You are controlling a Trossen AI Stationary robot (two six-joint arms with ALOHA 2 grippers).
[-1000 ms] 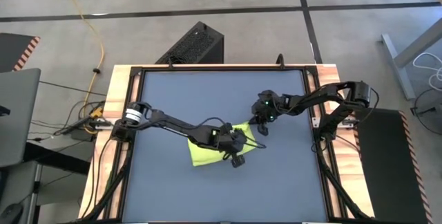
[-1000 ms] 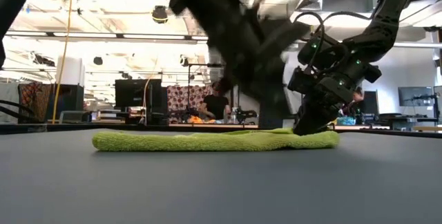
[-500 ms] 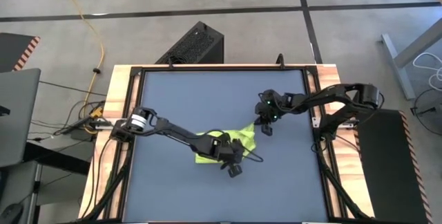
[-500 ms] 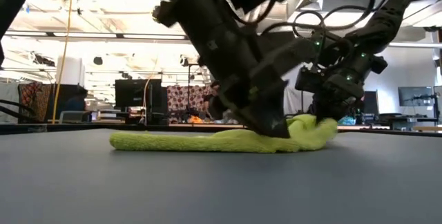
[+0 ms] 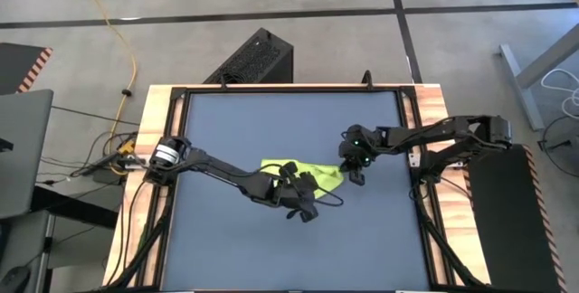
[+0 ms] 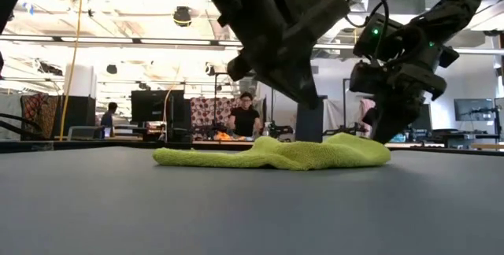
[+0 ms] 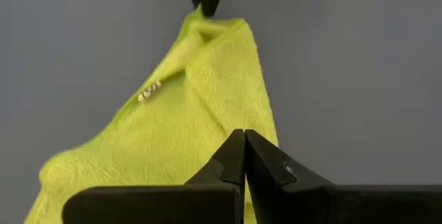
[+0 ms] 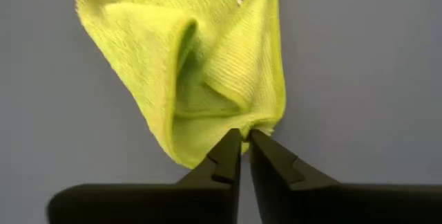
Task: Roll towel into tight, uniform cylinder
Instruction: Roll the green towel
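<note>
Surface: dark blue-grey mat (image 5: 235, 130) on a wood-edged table (image 5: 152, 112).
Item: lime towel (image 5: 308, 172), rumpled, lying near the mat's centre.
Left gripper (image 5: 308, 210): pressed together, empty, above the towel's near edge.
Right gripper (image 5: 355, 174): tips narrowly parted at the towel's right corner; grip cannot be told.

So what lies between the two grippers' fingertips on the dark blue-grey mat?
Only the small lime-green soft towel, crumpled, spans from left gripper to right gripper; the wrist views and the high view show nothing else there.
</note>
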